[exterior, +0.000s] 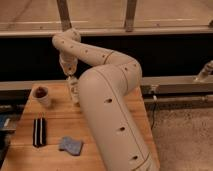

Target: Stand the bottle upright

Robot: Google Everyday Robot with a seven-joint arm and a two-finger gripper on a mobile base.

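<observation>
Gripper (pixel 71 81) just above 1 bottle (pixel 75 94), its grip cannot tell, 1 cup (pixel 42 97), 1 blue cloth (pixel 71 145)

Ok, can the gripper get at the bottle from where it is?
Likely yes: the gripper sits right at the bottle, with nothing between them; the cup stands apart to the side.

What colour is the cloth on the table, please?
Blue cloth, camera view; gripper by the bottle.
</observation>
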